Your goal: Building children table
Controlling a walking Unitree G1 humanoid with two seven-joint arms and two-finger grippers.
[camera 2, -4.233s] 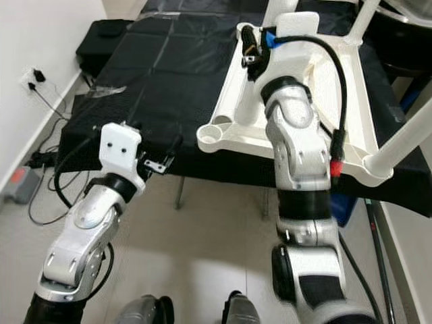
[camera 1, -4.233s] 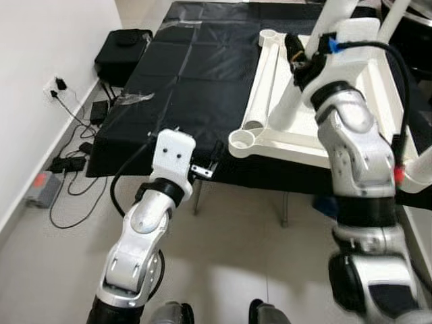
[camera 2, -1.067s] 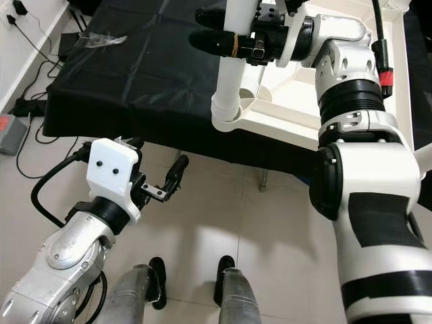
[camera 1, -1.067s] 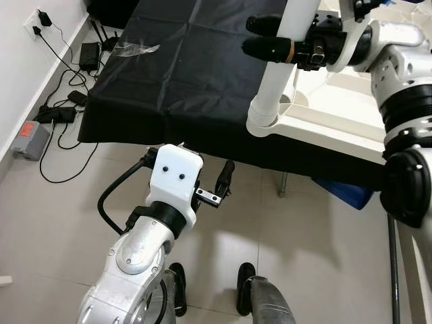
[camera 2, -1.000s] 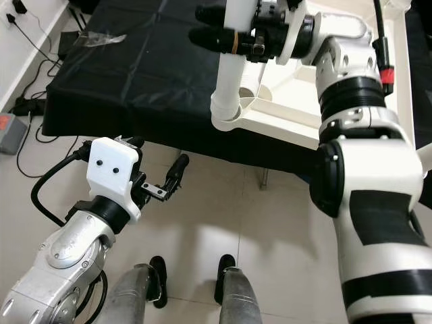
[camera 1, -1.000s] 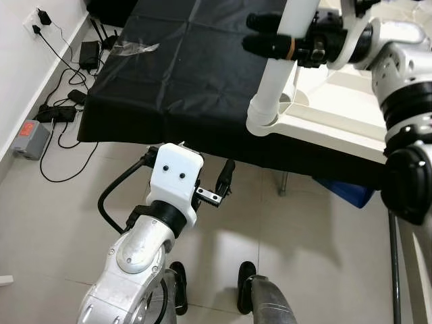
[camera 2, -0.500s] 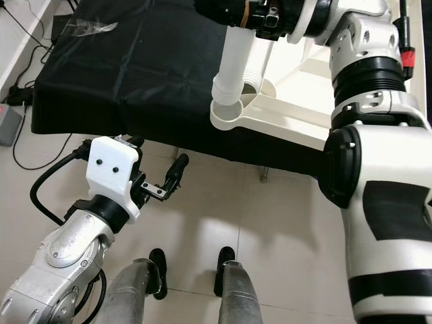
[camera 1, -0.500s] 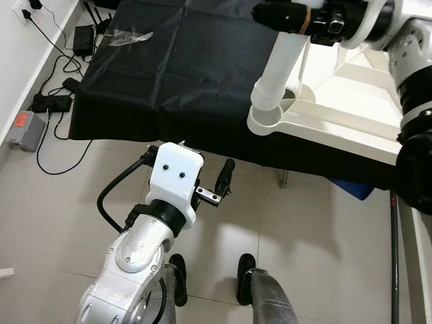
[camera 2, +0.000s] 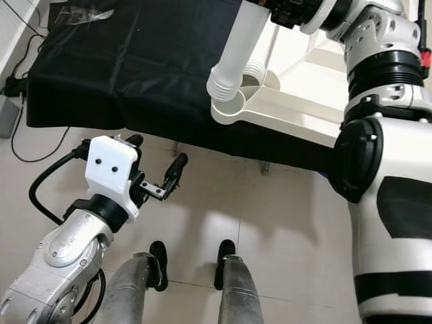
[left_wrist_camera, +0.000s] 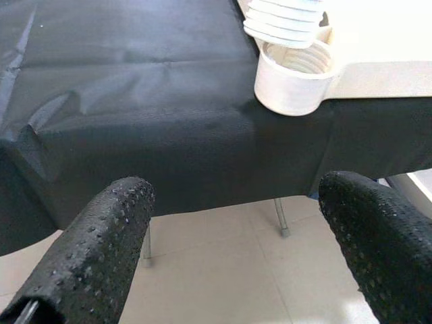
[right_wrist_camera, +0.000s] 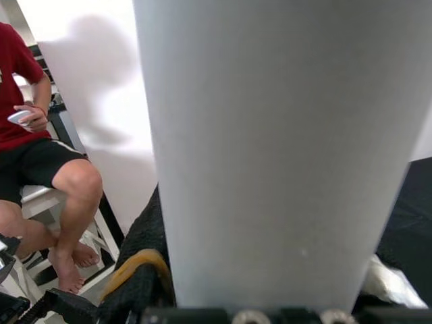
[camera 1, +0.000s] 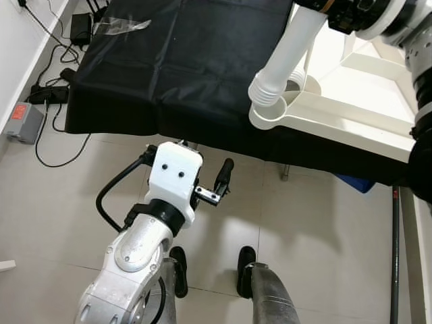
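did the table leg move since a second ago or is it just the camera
Yes. The table leg in the right pincer has tilted and its threaded end lifted out of the corner socket of the tabletop, resting against its rim now.

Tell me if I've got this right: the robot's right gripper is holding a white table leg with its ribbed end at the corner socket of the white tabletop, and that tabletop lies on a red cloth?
Nearly. The cloth is black, not red, as the left eye view shows. The rest stands: the right gripper holds the white table leg, whose ribbed end is at the corner socket of the white tabletop.
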